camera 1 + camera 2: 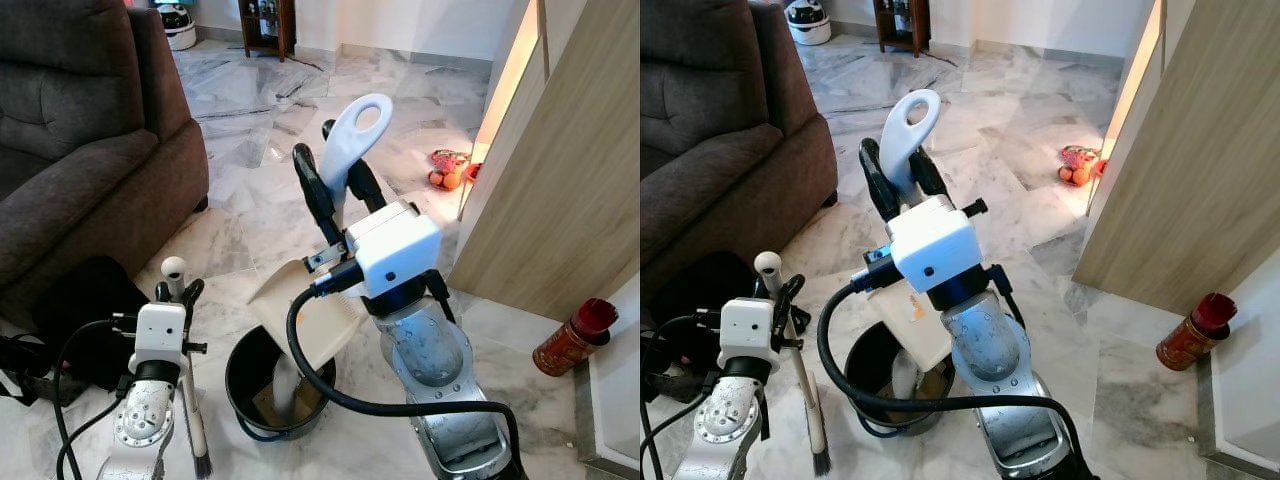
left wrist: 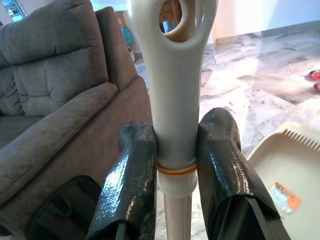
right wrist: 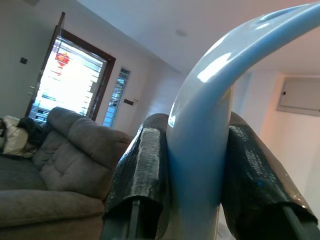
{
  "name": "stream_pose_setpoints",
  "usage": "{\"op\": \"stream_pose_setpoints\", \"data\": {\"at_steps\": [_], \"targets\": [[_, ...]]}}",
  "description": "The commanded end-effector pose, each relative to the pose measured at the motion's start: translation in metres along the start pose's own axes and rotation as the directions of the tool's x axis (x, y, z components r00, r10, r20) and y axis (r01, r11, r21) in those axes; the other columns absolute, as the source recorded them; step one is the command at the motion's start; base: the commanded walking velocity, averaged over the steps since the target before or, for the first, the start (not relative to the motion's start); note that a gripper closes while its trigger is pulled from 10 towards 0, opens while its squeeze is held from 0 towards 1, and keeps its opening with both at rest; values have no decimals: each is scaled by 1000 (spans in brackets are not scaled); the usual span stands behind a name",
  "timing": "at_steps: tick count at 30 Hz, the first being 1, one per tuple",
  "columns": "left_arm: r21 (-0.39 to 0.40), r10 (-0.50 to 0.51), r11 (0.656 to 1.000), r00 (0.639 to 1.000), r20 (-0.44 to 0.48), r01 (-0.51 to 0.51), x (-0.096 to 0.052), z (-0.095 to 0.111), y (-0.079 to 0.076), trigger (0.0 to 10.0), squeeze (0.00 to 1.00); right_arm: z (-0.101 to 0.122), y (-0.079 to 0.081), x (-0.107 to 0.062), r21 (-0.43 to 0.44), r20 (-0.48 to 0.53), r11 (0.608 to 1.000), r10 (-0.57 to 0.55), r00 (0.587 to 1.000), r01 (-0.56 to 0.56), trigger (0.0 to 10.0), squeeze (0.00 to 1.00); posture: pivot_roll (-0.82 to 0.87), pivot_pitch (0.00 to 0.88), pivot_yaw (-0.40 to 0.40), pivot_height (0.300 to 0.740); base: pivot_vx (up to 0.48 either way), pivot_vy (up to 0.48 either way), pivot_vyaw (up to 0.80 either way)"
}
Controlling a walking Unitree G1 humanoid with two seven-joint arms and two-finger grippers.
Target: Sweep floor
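My right gripper (image 1: pixel 340 190) is shut on the white looped handle (image 1: pixel 358 125) of a cream dustpan (image 1: pixel 300 310). The pan is tipped mouth-down over a black bin (image 1: pixel 243 372) on the marble floor, with brownish debris (image 1: pixel 268 405) inside the bin. In the right wrist view the black fingers (image 3: pixel 145 170) clamp that handle from both sides. My left gripper (image 1: pixel 175 292) is shut on the cream handle of a broom, held upright beside the bin with its dark bristles (image 1: pixel 200 462) near the floor. The left wrist view shows both fingers (image 2: pixel 130 180) pressed against the broom handle (image 2: pixel 172 100).
A brown sofa (image 1: pixel 80 150) stands close on the left with a black bag (image 1: pixel 70 310) at its foot. A wooden cabinet side (image 1: pixel 570 150) rises on the right, with a red bottle (image 1: pixel 572 338) at its base and red-orange toys (image 1: pixel 450 168) farther back. Marble floor stretches ahead.
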State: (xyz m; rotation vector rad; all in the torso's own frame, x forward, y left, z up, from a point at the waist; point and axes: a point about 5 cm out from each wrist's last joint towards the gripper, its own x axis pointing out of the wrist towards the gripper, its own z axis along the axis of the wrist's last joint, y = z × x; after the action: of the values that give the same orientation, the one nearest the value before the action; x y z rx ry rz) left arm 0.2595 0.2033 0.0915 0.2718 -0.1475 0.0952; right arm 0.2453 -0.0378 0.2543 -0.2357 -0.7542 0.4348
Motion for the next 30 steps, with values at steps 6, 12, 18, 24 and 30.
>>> {"op": "stream_pose_setpoints", "data": {"at_steps": [6, 12, 18, 24, 30], "targets": [[20, -10, 1000, 999, 37, 9, 3, 6, 2, 10000, 0, 11, -9, 5, -70, 73, 996, -54, 996, 59, 10000, 0, 96, 78, 22, 740, 0, 0, 0], [18, -15, 1000, 999, 37, 15, 2, 6, 1, 10000, 0, 7, -40, 6, -204, 82, 959, -185, 979, 199, 10000, 0, 91, 75, 26, 740, 0, 0, 0], [30, -33, 999, 999, 42, 32, 2, 6, 0, 10000, 0, -11, -76, -4, -356, 30, 878, -331, 943, 320, 10000, 0, 89, 61, 30, 740, 0, 0, 0], [24, -51, 998, 998, 41, 50, 2, 6, -3, 10000, 0, -55, -84, -33, -421, -132, 859, -376, 917, 291, 10000, 0, 88, 51, 30, 740, 0, 0, 0], [7, -78, 997, 996, 33, 78, 0, 5, -7, 10000, 0, -92, -71, -60, -387, -295, 900, -326, 898, 199, 10000, 0, 93, 53, 25, 740, 0, 0, 0]]}}
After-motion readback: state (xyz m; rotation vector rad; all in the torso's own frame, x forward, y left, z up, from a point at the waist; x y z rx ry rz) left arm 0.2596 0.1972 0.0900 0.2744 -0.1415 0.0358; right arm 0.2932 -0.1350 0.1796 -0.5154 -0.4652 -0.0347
